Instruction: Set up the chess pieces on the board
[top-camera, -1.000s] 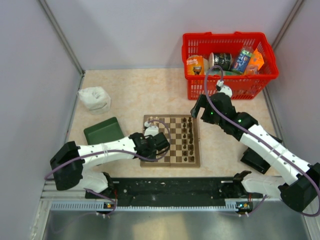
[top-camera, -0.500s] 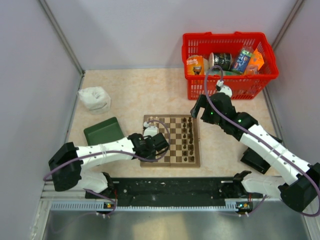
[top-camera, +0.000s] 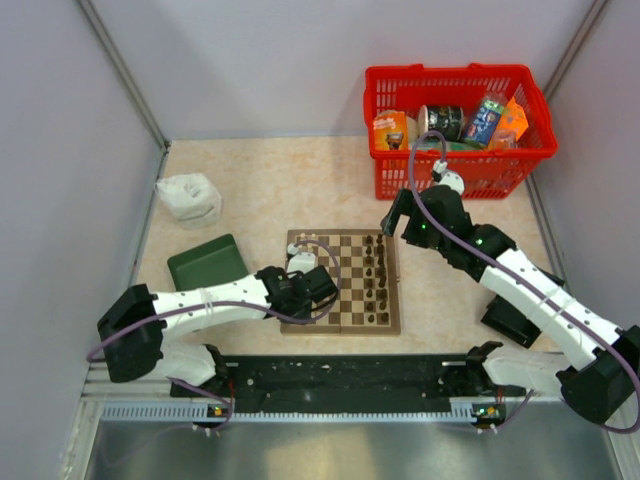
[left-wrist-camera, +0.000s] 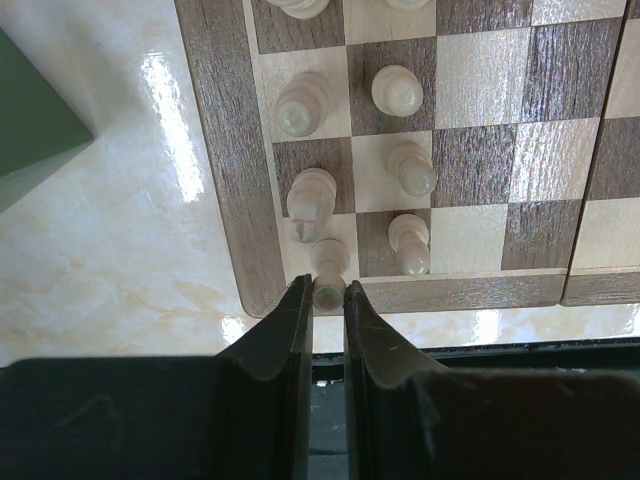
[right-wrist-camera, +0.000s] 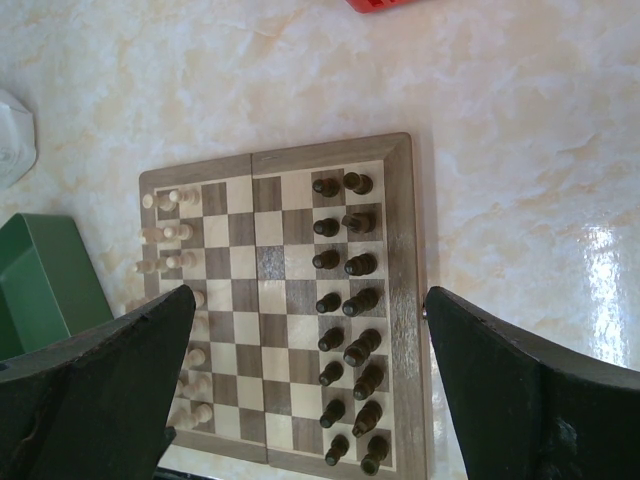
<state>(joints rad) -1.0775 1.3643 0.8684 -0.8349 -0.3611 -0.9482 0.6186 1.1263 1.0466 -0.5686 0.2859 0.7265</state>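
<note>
Robot test cell in a lab. Evidence: plain pale panels (top-camera: 280, 60) close the left, far and right sides, joined by bare metal posts (top-camera: 121, 70). A white left arm (top-camera: 210, 300) and right arm (top-camera: 530, 290) are bolted to a black rail (top-camera: 350, 375) at the near edge of a beige marbled bench (top-camera: 270, 180), with purple cables (top-camera: 411, 178) looped along them. Staged props: board (top-camera: 352, 300) mid-bench, red basket (top-camera: 460, 175) of packaged goods far right.

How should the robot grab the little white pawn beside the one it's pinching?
Grip the small round-headed cream-white pawn at its narrow neck below the head, coming straight down from above. It stands upright, and neighbours stand close on its sides.
</note>
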